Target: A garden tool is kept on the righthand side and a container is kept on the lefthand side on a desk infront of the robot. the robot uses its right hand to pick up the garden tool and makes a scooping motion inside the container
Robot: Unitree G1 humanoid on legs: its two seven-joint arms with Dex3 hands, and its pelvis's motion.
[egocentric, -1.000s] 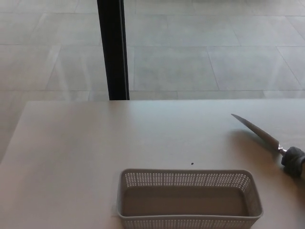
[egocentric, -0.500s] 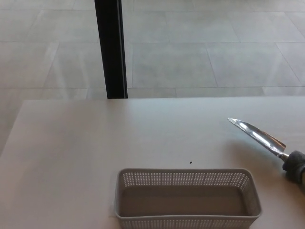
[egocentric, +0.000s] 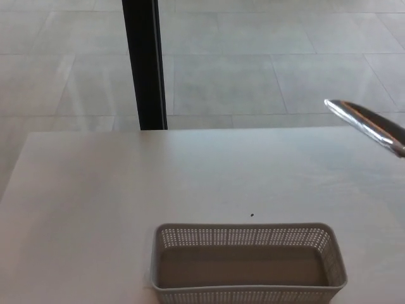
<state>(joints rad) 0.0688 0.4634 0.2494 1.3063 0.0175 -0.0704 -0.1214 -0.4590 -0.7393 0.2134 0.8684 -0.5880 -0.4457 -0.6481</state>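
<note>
The garden tool (egocentric: 368,125) shows only as a shiny metal blade at the right edge, raised above the table and pointing up-left. Its handle runs out of the picture, so what holds it is hidden. The container (egocentric: 248,235) is a grey perforated plastic basket at the bottom centre, and its inside looks bare. The blade is well above and to the right of the basket, apart from it. Neither of my hands shows.
The pale table (egocentric: 126,190) stretches from the basket to its far edge. A small dark speck (egocentric: 252,215) lies just behind the basket. A black vertical post (egocentric: 144,63) stands beyond the far edge, with tiled floor (egocentric: 253,57) behind it.
The blade has lifted off the table and moved up and to the right. The dark grip seen at the right edge earlier has left the picture. The basket stays put.
</note>
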